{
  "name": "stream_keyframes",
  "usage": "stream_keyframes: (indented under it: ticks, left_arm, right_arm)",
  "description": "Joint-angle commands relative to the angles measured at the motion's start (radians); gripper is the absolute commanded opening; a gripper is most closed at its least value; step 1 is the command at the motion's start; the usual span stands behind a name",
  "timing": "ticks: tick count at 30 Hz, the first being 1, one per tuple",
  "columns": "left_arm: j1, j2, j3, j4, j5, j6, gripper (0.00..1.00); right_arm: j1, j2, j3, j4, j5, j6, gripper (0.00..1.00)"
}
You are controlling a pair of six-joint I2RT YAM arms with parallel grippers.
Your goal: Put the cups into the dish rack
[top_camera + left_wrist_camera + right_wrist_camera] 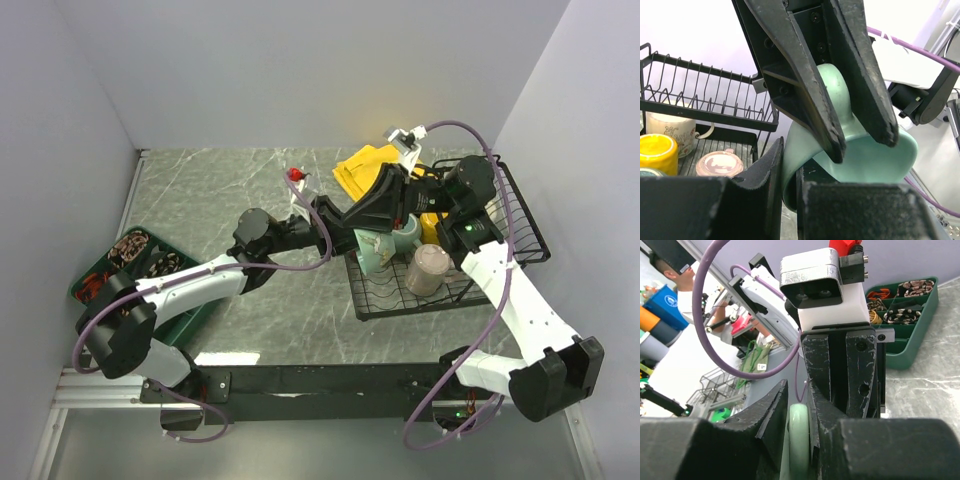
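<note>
Grey-veined counter (pixel 250 200) meets plain white walls, and the black wire dish rack (pixel 530 235) sits on its right half. You have both arms meeting over the rack's left end, where the teal cup (pixel 875 155) hangs between them. I cannot tell whether it touches the wires.

Your left hand (pixel 790 170) pinches the cup's wall from the side. Your right hand (pixel 862 142) comes in from above and is about to close on the same cup; its own camera shows only a thin pale-green edge between the fingers.

A double hold is the risk. If either arm moves while both are clamped, the cup gets twisted between them and may crack or spring out. The right hand has no grip yet, only an edge between its fingers, so if you let go with the left, I judge that the cup could swing or slide free. A drop would land on the yellow mug (pixel 655 150) and the upturned beige-pink mug (pixel 720 162) in the rack below. Watch the purple cable (pixel 500 300) too; it loops close to the rack.
</note>
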Motion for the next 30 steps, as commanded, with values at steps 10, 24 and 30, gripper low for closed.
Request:
stream_keyframes:
  ticks: [10,24,30]
  left_arm:
    - [0.024,-0.048,0.032,0.179,-0.075,-0.062,0.04]
    - [0.028,-0.040,0.042,0.144,-0.083,-0.093,0.28]
    - [0.028,-0.074,0.016,0.073,-0.088,-0.080,0.53]
  right_arm:
    - [-0.031,-0.038,-0.005,0.101,-0.133,0.084,0.39]
    - [-0.044,-0.041,0.015,0.050,-0.124,0.047,0.00]
    - [-0.066,-0.040,0.027,0.003,-0.102,0.003,0.00]
